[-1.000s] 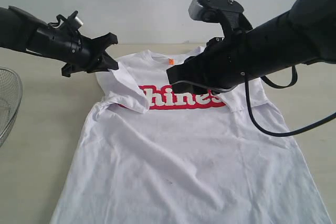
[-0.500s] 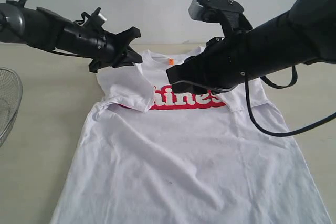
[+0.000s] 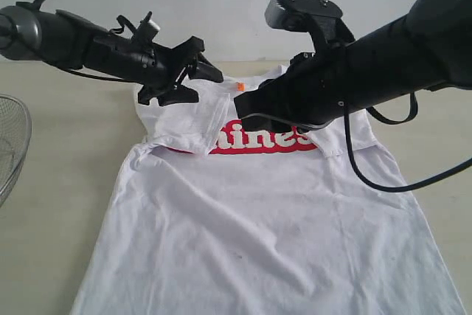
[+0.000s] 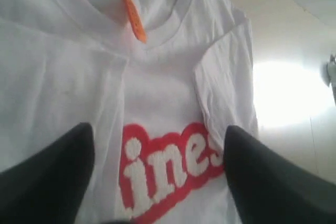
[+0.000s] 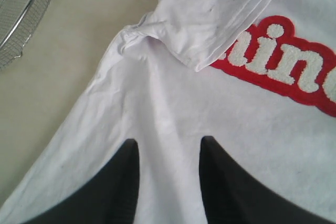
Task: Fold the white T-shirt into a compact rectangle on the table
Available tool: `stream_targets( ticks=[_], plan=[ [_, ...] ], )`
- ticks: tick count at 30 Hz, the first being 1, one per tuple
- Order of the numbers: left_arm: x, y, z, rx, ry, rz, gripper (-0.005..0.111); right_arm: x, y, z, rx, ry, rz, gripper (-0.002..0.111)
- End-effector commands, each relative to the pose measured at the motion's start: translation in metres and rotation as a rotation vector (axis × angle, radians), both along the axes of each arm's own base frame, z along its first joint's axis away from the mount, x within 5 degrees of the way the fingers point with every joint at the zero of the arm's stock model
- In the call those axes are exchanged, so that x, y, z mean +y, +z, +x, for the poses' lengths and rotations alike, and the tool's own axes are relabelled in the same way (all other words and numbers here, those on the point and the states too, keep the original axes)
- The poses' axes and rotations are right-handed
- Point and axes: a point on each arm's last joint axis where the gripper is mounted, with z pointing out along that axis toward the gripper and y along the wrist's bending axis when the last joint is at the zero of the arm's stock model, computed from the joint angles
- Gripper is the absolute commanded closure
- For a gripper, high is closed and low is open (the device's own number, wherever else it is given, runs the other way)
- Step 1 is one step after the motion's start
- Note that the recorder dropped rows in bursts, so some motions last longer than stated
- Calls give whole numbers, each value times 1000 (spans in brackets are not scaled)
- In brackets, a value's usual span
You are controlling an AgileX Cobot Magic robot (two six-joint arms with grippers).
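Exterior view, table (image 3: 59, 204): a pale beige top that runs out on all sides of the red print (image 3: 269, 138). It gives a flat bed to fold on.
White T-shirt (image 3: 265, 226): lies chest-up and spread flat, with the hem on the near side of the print and the collar beyond it. By my reading only the sleeves are done and the body is still unfolded.
Wire basket (image 3: 11, 145): well off to the left arm's side of the print, clear of the work.
Right gripper (image 5: 168, 150): hangs over the cloth just short of the print. The jaws stand apart and hold nothing, probably waiting its turn.
Left gripper (image 3: 200, 73): above the collar side of the print, with the jaws spread wide and empty.
Left-side sleeve (image 3: 184, 127): turned inward so its edge covers the print's first letters. This narrows the shirt toward a rectangle.
Right-side sleeve (image 4: 226, 77): also turned in, overlapping the print's last letter.
Orange neck tag (image 3: 240, 86): inside the collar, just beyond the print, showing which end is the top.
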Motion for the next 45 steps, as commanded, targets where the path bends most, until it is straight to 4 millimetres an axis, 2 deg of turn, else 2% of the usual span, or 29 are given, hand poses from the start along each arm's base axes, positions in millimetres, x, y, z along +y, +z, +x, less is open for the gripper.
stream_targets(
  ticks=[1,2,4,10,16,20,24,28,32,38,45],
  plan=[
    [20,17,-13,52,-150,88,64,0,2,0,-8,2,0,75],
    [28,18,-19,92,-179,203,68,0,2,0,-8,2,0,75],
    [31,20,-26,131,-220,297,67,0,2,0,-8,2,0,75],
    [31,26,-49,260,-386,351,68,0,2,0,-8,2,0,75],
    [40,46,-65,216,-364,442,68,0,2,0,-8,2,0,75],
    [45,30,-71,123,-362,493,68,0,2,0,-11,-1,-1,75],
    [47,24,-68,39,-362,529,56,0,2,1,-21,-10,-3,75],
    [47,24,-64,-29,-373,554,50,0,2,1,-21,-10,-3,75],
    [48,23,-60,-76,-382,575,49,0,2,1,-21,-10,-3,75],
    [47,12,-63,-64,-462,576,49,0,2,1,-21,-10,-3,75],
    [47,1,-63,-35,-474,572,49,0,2,1,-21,-10,-3,75]
  ],
)
